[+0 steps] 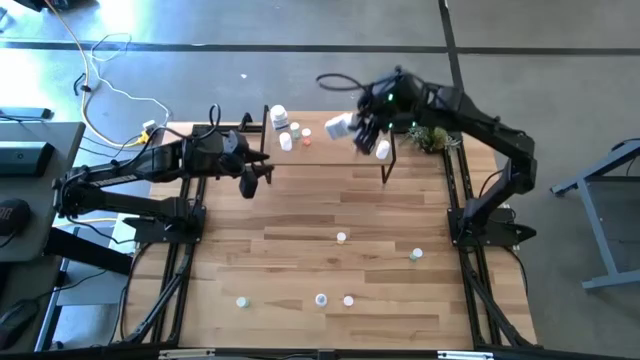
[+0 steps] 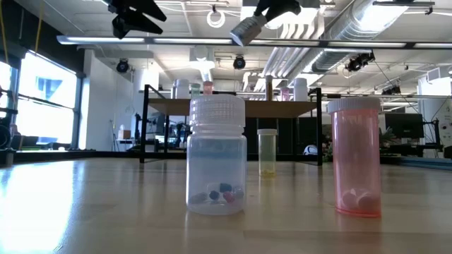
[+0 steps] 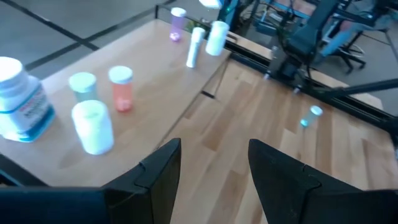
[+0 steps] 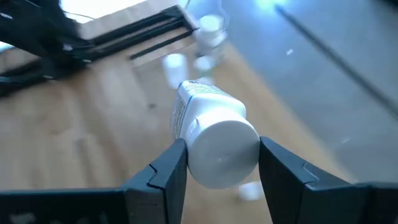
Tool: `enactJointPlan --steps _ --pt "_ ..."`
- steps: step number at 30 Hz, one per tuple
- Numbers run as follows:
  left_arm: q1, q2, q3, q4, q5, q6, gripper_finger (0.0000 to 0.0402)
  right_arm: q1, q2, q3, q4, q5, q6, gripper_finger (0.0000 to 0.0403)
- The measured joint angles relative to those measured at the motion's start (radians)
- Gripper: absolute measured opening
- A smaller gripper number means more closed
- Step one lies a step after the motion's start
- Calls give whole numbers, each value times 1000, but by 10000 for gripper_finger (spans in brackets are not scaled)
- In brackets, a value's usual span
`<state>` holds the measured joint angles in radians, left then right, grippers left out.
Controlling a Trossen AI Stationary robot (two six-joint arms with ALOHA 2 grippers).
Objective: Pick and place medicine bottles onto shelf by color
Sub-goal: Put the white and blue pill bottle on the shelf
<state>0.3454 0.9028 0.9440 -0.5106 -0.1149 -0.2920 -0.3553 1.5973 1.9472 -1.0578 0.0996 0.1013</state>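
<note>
My right gripper (image 4: 221,158) is shut on a white medicine bottle (image 1: 339,126) with a white cap, high above the shelf (image 1: 325,155) at the table's far edge. On the shelf's left part stand several bottles (image 3: 93,124), among them an orange one (image 3: 122,88). Another white bottle (image 1: 383,150) stands farther right. My left gripper (image 3: 214,158) hovers open and empty near the shelf's left end (image 1: 250,182). More small bottles (image 1: 341,238) stand upright on the tabletop. My right gripper pinches the white bottle at its cap end (image 4: 224,146) between the two fingers, one on each side. The bottle's body (image 4: 193,106) points away along the fingers, slanting downward. It is lifted clear, high above shelf and table (image 2: 247,29).
A small green plant (image 1: 430,137) sits at the far right by the shelf's end. Near the table's front stand a clear white-capped bottle (image 2: 217,159), a pink bottle (image 2: 357,162) and a small yellow one (image 2: 267,152). Bare wood lies mid-table (image 1: 320,200).
</note>
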Motion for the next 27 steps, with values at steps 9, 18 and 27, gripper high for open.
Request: enactJointPlan --steps 9,18,27 --pt "50 0 0 0 -2 8 179 -190 6 6 8 1 -452 147" --pt "67 0 0 0 -14 8 179 -240 101 4 -12 5 -682 147" --pt "67 0 0 0 -56 8 179 -225 157 3 -99 7 -679 147"
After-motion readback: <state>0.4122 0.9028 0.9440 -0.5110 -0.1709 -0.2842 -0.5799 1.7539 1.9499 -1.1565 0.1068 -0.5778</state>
